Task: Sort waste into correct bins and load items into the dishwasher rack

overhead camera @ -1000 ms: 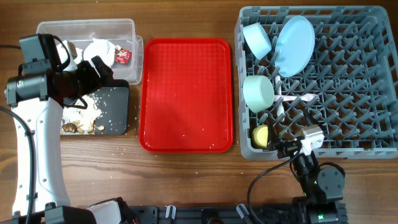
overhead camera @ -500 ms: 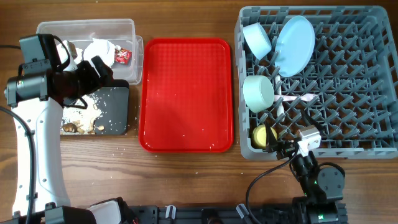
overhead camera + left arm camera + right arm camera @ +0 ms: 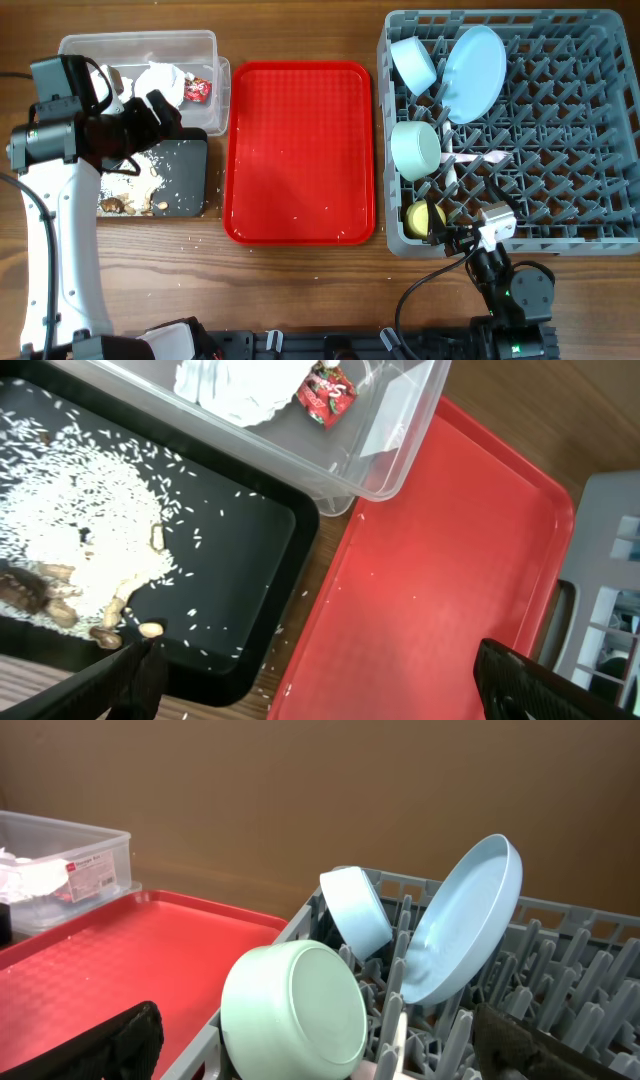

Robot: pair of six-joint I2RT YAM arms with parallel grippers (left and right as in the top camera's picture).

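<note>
L pincer: my fingers are spread wide, w/ nothing between them; it hangs over the line where clear tub meets black tray, near the left edge of the tabletop.
R pincer: also spread, empty; it is at the near side of the rack, just beside the yellow cup.
Clear tub: far-left corner; inside are the white napkins and the red wrapper.
Black tray: touching the tub on its near side; it has white grains and brown food scraps at its left part.
Red tray: approx. the middle of the tabletop, between bins and rack; only few crumbs on it.
Rack: right side, from far edge almost to near edge.
Plate: pale blue, on edge betw. pegs, far-left part of rack.
Small pale bowl: tilted, just left of the plate.
Mint bowl: on its side, nearer to me than the small bowl.
Yellow cup: near-left corner of rack.
White cutlery: lies betw. pegs, right of mint bowl; spoon or fork, I cannot tell.
</note>
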